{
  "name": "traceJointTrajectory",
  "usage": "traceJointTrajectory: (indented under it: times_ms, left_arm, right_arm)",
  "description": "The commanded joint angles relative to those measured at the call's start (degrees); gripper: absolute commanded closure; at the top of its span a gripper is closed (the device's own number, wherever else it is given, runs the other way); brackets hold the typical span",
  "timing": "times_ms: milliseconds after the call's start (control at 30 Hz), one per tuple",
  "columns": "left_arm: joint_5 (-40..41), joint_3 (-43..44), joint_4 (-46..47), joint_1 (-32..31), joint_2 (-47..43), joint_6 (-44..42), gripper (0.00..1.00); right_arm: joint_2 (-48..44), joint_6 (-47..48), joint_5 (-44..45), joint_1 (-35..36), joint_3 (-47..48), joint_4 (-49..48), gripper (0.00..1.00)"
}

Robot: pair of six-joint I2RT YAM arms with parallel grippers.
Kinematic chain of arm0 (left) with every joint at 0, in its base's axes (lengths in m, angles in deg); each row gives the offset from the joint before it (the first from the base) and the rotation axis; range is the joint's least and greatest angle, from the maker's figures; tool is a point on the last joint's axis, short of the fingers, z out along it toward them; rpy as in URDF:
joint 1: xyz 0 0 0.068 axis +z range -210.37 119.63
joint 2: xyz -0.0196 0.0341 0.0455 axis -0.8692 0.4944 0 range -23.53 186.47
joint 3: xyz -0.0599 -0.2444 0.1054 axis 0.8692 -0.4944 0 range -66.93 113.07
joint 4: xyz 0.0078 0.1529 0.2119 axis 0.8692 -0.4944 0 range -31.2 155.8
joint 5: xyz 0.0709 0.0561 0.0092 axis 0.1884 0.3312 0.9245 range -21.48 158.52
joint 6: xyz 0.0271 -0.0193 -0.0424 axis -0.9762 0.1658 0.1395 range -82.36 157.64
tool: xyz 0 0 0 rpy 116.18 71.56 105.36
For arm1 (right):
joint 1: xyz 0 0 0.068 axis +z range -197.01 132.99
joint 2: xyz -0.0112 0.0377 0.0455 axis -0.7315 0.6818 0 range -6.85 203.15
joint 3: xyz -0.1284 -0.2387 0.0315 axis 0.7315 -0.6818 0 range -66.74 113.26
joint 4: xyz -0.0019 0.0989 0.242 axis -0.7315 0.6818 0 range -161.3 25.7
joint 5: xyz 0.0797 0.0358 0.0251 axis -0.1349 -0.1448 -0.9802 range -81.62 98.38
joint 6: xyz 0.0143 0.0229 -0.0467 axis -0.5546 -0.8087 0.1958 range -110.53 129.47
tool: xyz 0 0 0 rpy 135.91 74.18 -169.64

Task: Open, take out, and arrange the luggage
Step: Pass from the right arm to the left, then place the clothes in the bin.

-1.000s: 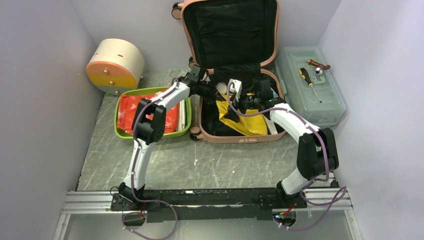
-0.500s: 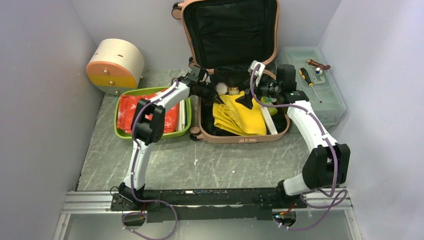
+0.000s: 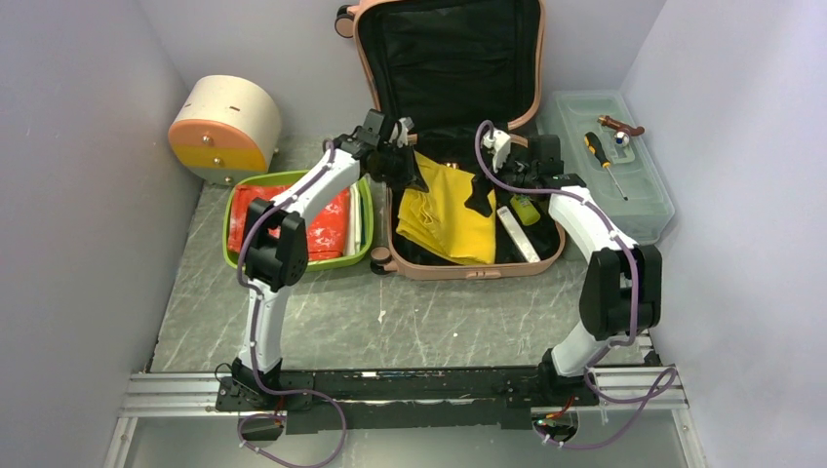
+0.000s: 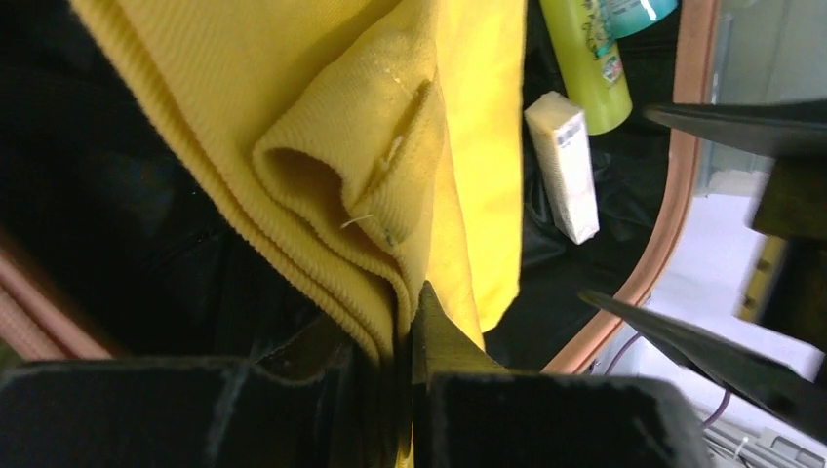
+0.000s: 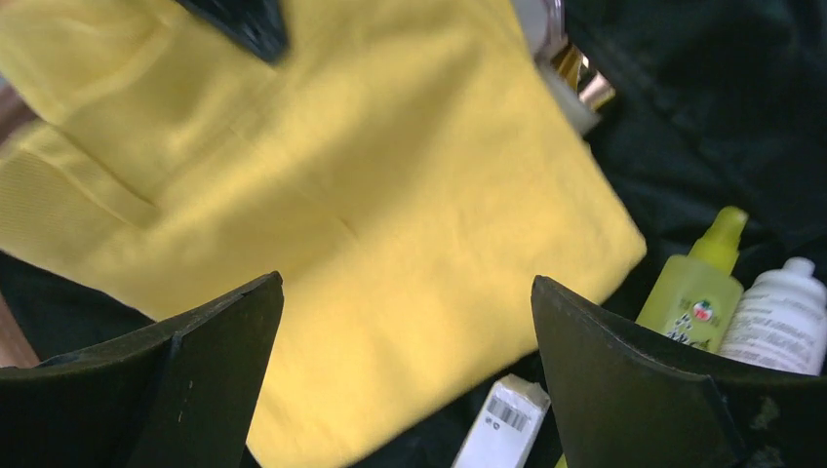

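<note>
The suitcase (image 3: 458,272) lies open at the back centre of the tabletop (image 3: 410,312), with its lid standing upright against the rear wall. The top view places it between a green tray (image 3: 302,263) on the left and a clear toolbox (image 3: 585,122) on the right, each just beside it. A yellow cloth (image 3: 453,214) lies in the lower shell.

The left gripper (image 3: 417,180) is at the left edge of the cloth. Only the left wrist view shows the contact: the jaws are pinched narrow on a ribbed fold of the cloth.

The right gripper (image 3: 480,200) hangs over the right edge of the cloth. The right wrist view shows its jaws spread wide, holding nothing, with the cloth beneath. That view also shows a yellow-green spray bottle (image 5: 697,292), a white bottle (image 5: 780,327) just beside it, and a white box (image 5: 502,419) bearing a barcode. All three lie on the black lining.
</note>
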Motion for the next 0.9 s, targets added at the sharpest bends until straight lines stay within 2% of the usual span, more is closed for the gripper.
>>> traceJointTrajectory:
  times_ms: [0,167,333,467,533,700,867]
  left_arm:
    - [3.2,4.7,2.0,1.2,-9.3,-4.2,1.00]
    - [8.1,6.2,-0.2,1.5,-11.7,-7.1,1.00]
    - [7.6,4.0,-0.1,5.2,-15.1,-8.3,1.00]
    - [1.4,-1.0,2.3,11.6,-18.0,-8.2,1.00]
    - [-0.6,-2.5,2.1,14.6,-19.1,-10.8,1.00]
    - [-7.2,-1.5,-4.3,21.8,-18.4,-17.3,1.00]
    - [-22.4,-1.9,-7.7,31.6,-16.8,-20.4,1.00]
  right_arm:
    - [2.1,0.9,3.9,-0.3,0.7,0.8,0.00]
    - [6.7,0.8,7.4,-0.3,2.9,3.5,0.00]
    - [8.8,0.7,8.7,-0.3,3.7,4.5,0.00]
    - [9.3,0.8,8.8,-0.3,3.9,4.5,0.00]
    - [9.4,0.8,8.9,-0.3,4.1,4.7,0.00]
    - [9.6,0.6,8.6,-0.3,4.2,4.8,0.00]
    - [10.0,0.5,8.2,-0.3,4.5,5.1,0.00]
